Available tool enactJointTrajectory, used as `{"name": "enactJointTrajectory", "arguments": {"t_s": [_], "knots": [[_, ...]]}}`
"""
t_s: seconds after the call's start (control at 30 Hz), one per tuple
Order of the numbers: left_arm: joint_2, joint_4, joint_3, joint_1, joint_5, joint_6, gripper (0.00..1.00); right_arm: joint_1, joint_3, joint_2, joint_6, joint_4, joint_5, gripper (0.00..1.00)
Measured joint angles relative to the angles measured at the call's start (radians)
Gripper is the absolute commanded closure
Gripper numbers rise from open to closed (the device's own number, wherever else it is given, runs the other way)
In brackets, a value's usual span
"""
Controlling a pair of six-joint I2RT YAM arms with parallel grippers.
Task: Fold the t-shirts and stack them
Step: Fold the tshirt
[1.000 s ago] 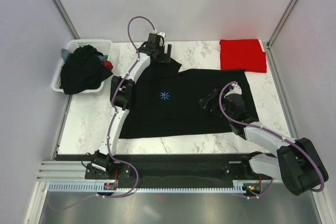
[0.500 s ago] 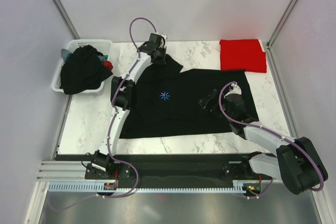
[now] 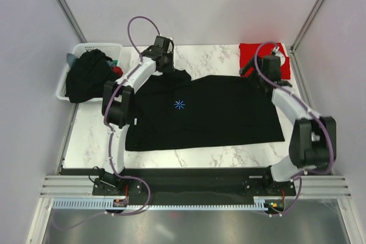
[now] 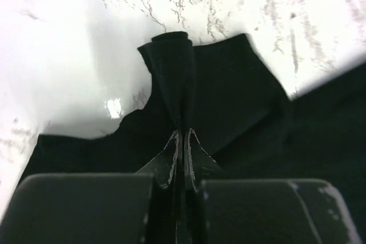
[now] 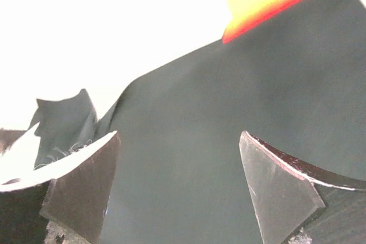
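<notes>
Black limp t-shirt [image 3: 200, 112], sleeve [image 4: 171, 67] clamped in left jaws, is best pinched at its corner by parted right jaws.

The right gripper [image 3: 250, 73] now sits at the far right corner of the black cloth t-shirt with a light-blue starburst mark [image 3: 206, 112], beside the folded bright red t-shirt [image 3: 251, 54], no longer over the black shirt's middle right. The left gripper [image 3: 165, 64] is slightly further left. The black shirt lies much as before, its near right corner now in view.
</notes>
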Motion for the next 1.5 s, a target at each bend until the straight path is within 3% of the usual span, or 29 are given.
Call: {"name": "enactJointTrajectory", "arguments": {"t_s": [0.17, 0.4, 0.63, 0.9, 1.5], "knots": [[-0.151, 0.108, -0.17, 0.001, 0.006, -0.033, 0.98, -0.098, 0.322, 0.306, -0.071, -0.154, 0.087, 0.17], [-0.198, 0.244, -0.353, 0.001, 0.014, -0.05, 0.98, -0.161, 0.46, 0.49, -0.113, -0.296, 0.151, 0.35], [-0.203, 0.346, -0.484, 0.002, 0.059, -0.082, 0.98, -0.242, 0.567, 0.591, -0.119, -0.327, 0.167, 0.41], [-0.203, 0.412, -0.505, 0.002, 0.084, -0.102, 0.98, -0.281, 0.676, 0.707, -0.122, -0.328, 0.164, 0.45], [-0.203, 0.437, -0.525, 0.002, 0.111, -0.124, 0.98, -0.282, 0.695, 0.76, -0.103, -0.273, 0.111, 0.64]]}}
